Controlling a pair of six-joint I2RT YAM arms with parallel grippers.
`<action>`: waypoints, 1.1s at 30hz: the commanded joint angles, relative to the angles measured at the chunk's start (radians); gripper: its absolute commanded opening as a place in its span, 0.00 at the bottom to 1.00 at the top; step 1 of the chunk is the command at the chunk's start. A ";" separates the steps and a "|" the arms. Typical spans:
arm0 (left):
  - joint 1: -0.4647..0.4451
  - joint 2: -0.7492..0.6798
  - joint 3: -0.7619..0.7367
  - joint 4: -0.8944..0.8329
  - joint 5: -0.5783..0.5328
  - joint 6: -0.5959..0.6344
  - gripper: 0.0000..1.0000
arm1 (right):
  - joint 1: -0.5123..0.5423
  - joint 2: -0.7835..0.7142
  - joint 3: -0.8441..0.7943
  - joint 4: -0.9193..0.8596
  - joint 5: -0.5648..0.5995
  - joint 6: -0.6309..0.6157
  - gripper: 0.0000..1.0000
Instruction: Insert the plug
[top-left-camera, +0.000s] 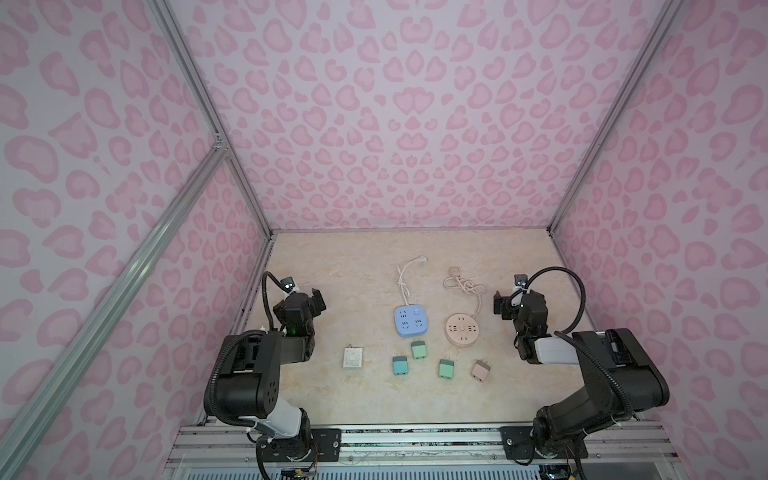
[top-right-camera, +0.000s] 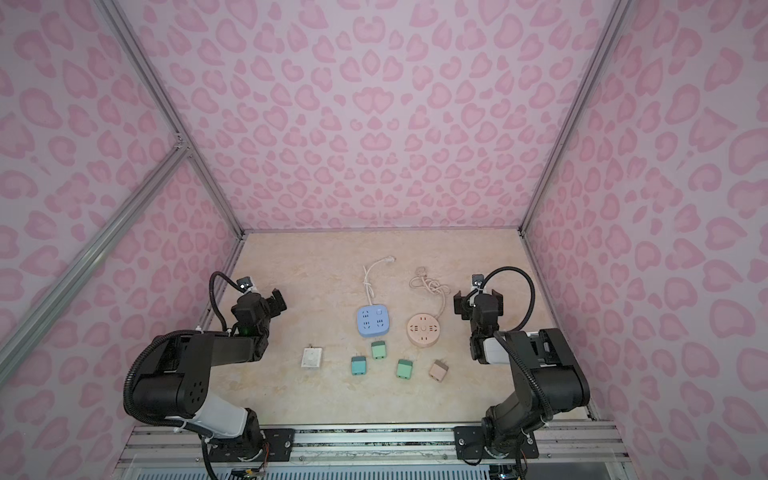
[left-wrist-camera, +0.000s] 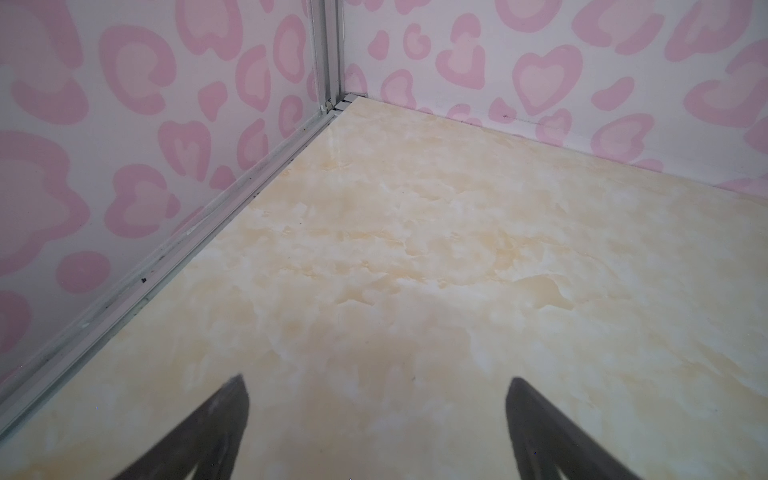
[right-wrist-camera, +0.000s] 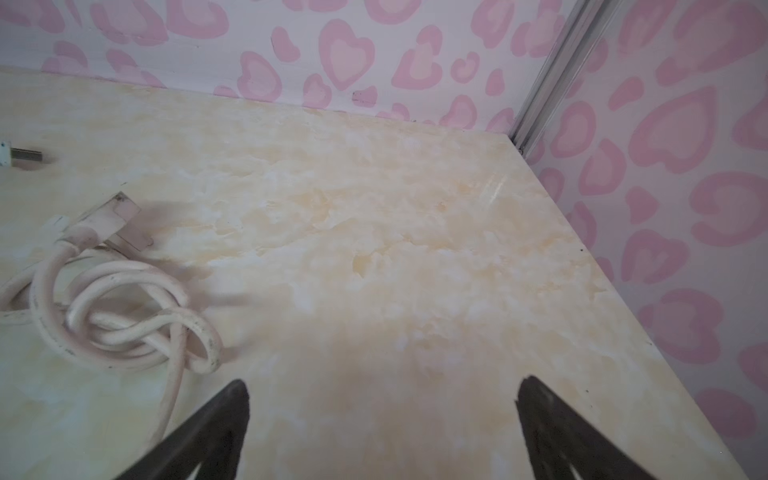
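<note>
Plugs all lie loose on the table, none held. Left gripper (left-wrist-camera: 377, 379): jaws spread wide, empty, hovering over bare marble-pattern table (left-wrist-camera: 415, 249) near the left wall. Right gripper (right-wrist-camera: 384, 380): same, spread wide and empty over bare table. Knotted cream cord (right-wrist-camera: 124, 316) lies just beside the right gripper, with its wall plug (right-wrist-camera: 112, 216) flat on the table at the cord's end. That cord runs to the round peach power strip (top-left-camera: 461, 329). Blue square power strip (top-left-camera: 411, 321) sits just beside it on the left, its white cord (top-left-camera: 402, 282) trailing toward the back wall. On the near side of the strips is a loose row, prongs roughly toward the back wall: teal plug (top-left-camera: 400, 365), green plug (top-left-camera: 418, 350) just below the blue strip, second green plug (top-left-camera: 446, 368) and peach plug (top-left-camera: 481, 370). White square adapter (top-left-camera: 353, 358) lies apart at the row's left, nearest the left arm. All of these sit between the two arms.
</note>
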 joint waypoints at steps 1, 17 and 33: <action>0.000 -0.008 -0.003 0.025 0.002 0.004 0.98 | 0.001 0.002 -0.002 0.013 0.002 0.002 1.00; 0.003 -0.008 0.001 0.017 0.007 0.002 0.98 | 0.001 0.002 -0.003 0.012 0.001 0.003 1.00; -0.003 -0.013 -0.003 0.026 0.009 0.018 0.98 | 0.002 -0.004 -0.003 0.014 0.009 0.001 1.00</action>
